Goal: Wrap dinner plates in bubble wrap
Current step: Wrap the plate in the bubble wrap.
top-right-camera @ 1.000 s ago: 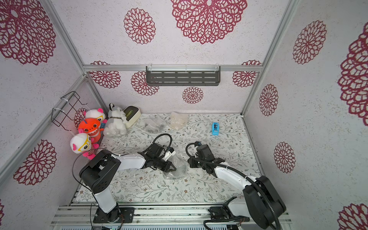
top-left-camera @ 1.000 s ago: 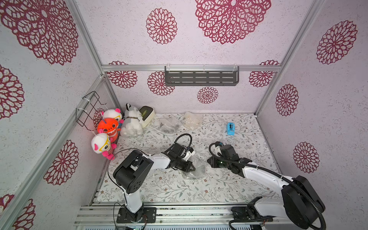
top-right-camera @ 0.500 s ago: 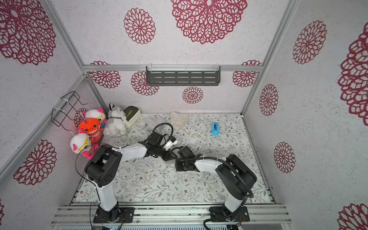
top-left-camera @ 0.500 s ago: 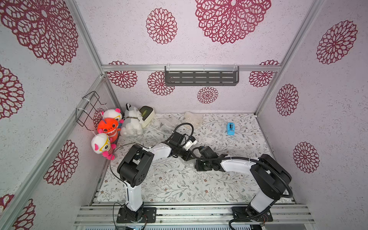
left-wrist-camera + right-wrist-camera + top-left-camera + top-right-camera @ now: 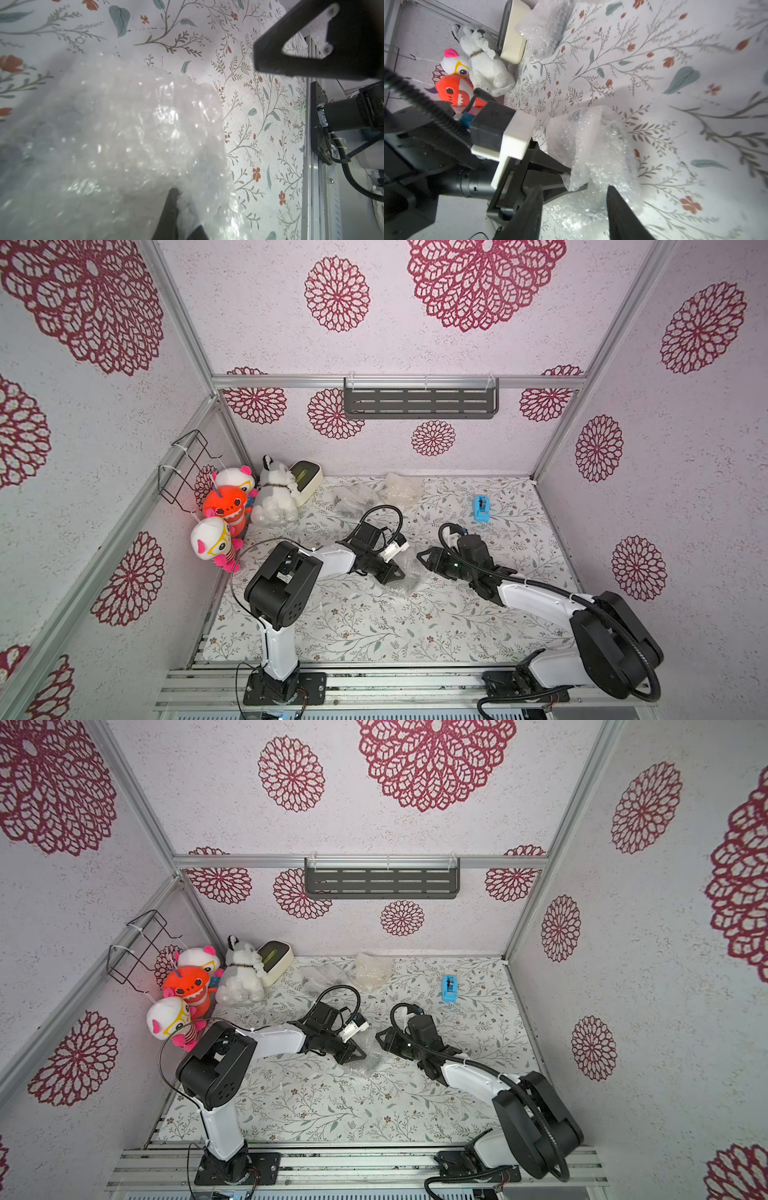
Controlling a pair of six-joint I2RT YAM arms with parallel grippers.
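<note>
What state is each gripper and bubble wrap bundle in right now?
Left gripper: shut on the centre bubble wrap.
Right gripper: open, holding nothing.
Centre bubble wrap: crumpled, edge pinched.
Dark back bundle: wrapped, untouched.
Pale back bundle: wrapped, untouched.
Tape dispenser: untouched.

Crinkled bubble wrap (image 5: 593, 149) on floral counter (image 5: 675, 52), edge pinched in left end effector (image 5: 577, 179); right end effector (image 5: 574, 190) alongside, jaws apart.

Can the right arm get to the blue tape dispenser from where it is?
Probably yes: the right gripper is open, and the tape dispenser stands alone close beside that arm, with nothing between.
</note>
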